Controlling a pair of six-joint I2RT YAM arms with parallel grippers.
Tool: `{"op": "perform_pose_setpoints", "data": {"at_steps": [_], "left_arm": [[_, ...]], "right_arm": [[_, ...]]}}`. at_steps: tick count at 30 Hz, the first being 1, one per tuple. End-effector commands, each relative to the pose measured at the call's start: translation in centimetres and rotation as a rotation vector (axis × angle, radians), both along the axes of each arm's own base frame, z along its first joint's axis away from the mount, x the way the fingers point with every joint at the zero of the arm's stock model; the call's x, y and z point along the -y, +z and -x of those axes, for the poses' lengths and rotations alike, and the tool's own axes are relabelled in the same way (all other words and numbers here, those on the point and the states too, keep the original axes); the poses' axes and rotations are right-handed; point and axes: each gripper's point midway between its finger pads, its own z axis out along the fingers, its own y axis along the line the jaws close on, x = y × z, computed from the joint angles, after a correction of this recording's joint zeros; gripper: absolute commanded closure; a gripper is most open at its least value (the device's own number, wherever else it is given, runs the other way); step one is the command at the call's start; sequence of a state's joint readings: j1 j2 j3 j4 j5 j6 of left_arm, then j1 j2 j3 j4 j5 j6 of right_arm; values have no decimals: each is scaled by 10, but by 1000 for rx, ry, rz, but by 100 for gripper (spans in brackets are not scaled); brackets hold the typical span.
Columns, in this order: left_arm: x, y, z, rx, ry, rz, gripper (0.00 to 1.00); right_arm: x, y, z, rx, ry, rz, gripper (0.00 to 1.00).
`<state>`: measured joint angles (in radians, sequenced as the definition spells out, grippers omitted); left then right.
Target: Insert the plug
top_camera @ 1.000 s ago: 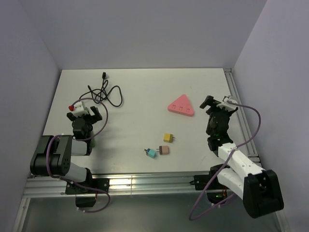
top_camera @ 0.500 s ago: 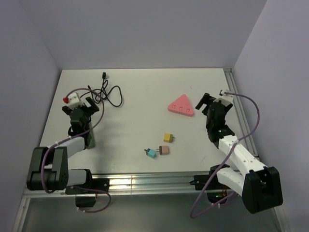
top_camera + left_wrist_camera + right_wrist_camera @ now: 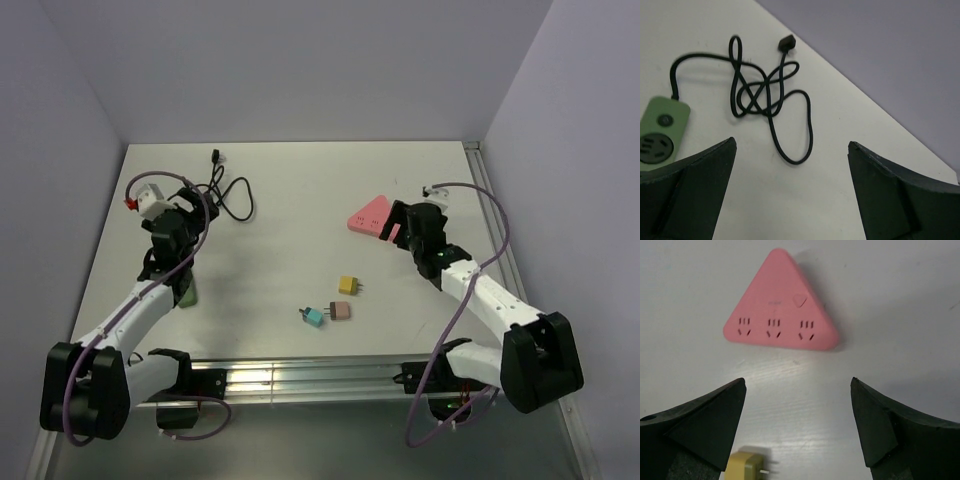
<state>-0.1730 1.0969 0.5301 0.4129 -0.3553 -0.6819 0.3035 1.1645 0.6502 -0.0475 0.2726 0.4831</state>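
Observation:
A pink triangular power strip (image 3: 366, 215) lies flat at the table's right centre and also shows in the right wrist view (image 3: 781, 315), with three socket sets facing up. A yellow plug (image 3: 349, 285) lies nearer, seen at the bottom of the right wrist view (image 3: 746, 467). A tan plug (image 3: 340, 310) and a teal plug (image 3: 314, 316) lie side by side near the front. My right gripper (image 3: 398, 226) (image 3: 797, 382) is open and empty, just beside the pink strip. My left gripper (image 3: 188, 218) (image 3: 791, 146) is open and empty above bare table near the cable.
A green power strip (image 3: 660, 131) lies at the left, partly under my left arm (image 3: 187, 292). Its tangled black cable (image 3: 225, 195) (image 3: 765, 95) ends in a black plug (image 3: 215, 155). Walls enclose the table on three sides.
My left arm has stretched out, carrying its gripper farther from the base, toward the cable. My right gripper has moved left to the edge of the pink strip. The plugs have not moved.

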Motion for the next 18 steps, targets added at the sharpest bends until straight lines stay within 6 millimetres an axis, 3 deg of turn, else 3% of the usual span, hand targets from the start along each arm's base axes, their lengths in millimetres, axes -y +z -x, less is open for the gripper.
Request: {"op": "perform_pose_setpoints", "data": {"at_steps": [1, 2, 5, 11, 13, 18], "left_arm": [[17, -4, 7, -54, -26, 198, 1], [23, 1, 11, -45, -49, 250, 1], [22, -6, 29, -118, -13, 337, 0], [65, 9, 32, -85, -285, 331, 1], [90, 10, 42, -64, -443, 346, 1], [101, 15, 53, -24, -522, 370, 1]], "right_arm": [[-33, 12, 8, -26, 94, -46, 8], [-51, 11, 13, -40, 143, -41, 8], [-79, 1, 29, -110, 226, -32, 11], [-103, -14, 48, -184, 235, 31, 12], [-115, -20, 55, -215, 263, 44, 15], [-132, -41, 61, -297, 232, 116, 18]]}}
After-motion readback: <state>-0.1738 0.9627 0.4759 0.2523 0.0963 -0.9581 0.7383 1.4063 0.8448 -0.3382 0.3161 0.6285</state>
